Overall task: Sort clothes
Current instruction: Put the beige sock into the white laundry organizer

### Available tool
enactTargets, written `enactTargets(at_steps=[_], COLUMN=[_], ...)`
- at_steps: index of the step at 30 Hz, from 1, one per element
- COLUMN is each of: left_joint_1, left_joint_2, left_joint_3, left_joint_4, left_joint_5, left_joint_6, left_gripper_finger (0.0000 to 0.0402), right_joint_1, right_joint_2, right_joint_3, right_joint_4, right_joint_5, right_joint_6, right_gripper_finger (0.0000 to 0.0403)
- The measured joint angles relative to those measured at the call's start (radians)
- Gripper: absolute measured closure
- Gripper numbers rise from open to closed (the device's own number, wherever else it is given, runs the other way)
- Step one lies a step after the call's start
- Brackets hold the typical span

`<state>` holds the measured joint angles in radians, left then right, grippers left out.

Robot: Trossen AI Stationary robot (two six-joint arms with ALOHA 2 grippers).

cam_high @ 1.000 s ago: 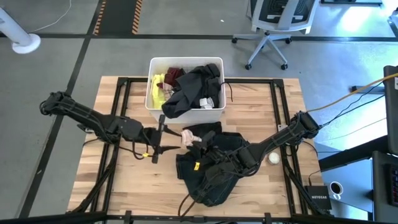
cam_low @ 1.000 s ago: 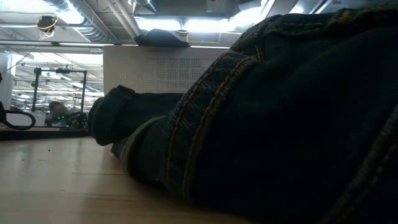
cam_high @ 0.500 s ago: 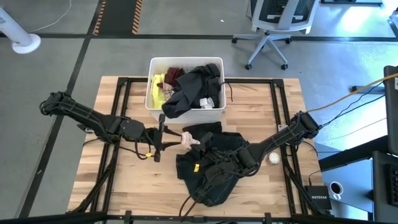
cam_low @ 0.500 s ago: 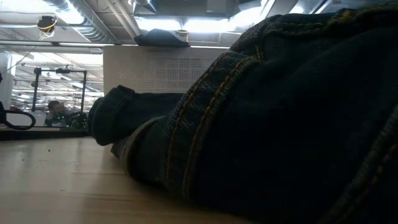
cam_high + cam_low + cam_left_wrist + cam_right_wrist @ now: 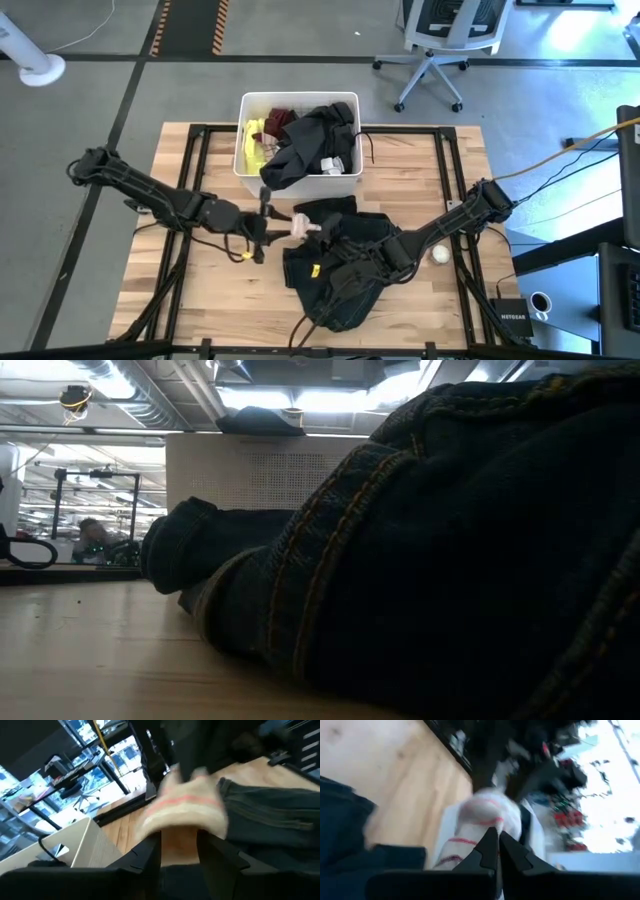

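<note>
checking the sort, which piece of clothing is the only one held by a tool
The small pale pink piece, pinched in the right tool. The dark jeans lie loose on the table; the others sit in the white bin.

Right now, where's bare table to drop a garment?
Bare wood: front-left corner of the table, and the back-right strip beside the white bin. Crowded: centre, where the dark jeans pile, pale pink piece and both grippers (left, right) meet.

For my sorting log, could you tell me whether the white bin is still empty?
No, the bin already holds clothes: a black garment drapes over its front wall, with a yellow piece beside it.
</note>
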<state>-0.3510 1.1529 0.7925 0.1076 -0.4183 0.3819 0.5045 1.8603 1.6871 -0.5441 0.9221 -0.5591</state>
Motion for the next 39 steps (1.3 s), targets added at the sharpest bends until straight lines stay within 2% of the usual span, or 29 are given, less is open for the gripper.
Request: enactTargets(at_steps=[5, 9, 16, 22, 28, 35, 39], left_joint_1=[-0.057, -0.091, -0.112, -0.112, -0.112, -0.112, -0.112], left_joint_2=[-0.101, -0.193, -0.288, -0.284, -0.283, -0.283, -0.281], left_joint_3=[0.0, 0.0, 0.0, 0.0, 0.0, 0.0, 0.0], left_joint_4=[-0.041, -0.06, -0.144, -0.184, -0.239, -0.269, -0.286], left_joint_5=[-0.057, -0.065, -0.066, -0.065, -0.065, -0.065, -0.065], left_joint_6=[-0.027, -0.09, -0.208, -0.229, -0.279, -0.343, -0.373], left_gripper_finger=[0.0281, 0.0281, 0.0281, 0.0281, 0.0281, 0.0281, 0.0281], right_joint_1=[0.012, 0.001, -0.141, -0.344, -0.51, -0.614, -0.639], right_joint_2=[-0.021, -0.054, -0.076, -0.082, -0.125, -0.126, -0.121], right_joint_3=[0.0, 0.0, 0.001, 0.0, 0.002, 0.0, 0.0], right_joint_4=[-0.038, -0.04, -0.038, -0.091, -0.068, -0.025, -0.045], right_joint_5=[0.106, 0.183, 0.185, 0.062, -0.039, -0.202, -0.239], right_joint_6=[0.001, 0.0, -0.003, -0.022, 0.004, 0.086, 0.148], right_gripper_finger=[0.0395, 0.0395, 0.0394, 0.0394, 0.0394, 0.0393, 0.0377])
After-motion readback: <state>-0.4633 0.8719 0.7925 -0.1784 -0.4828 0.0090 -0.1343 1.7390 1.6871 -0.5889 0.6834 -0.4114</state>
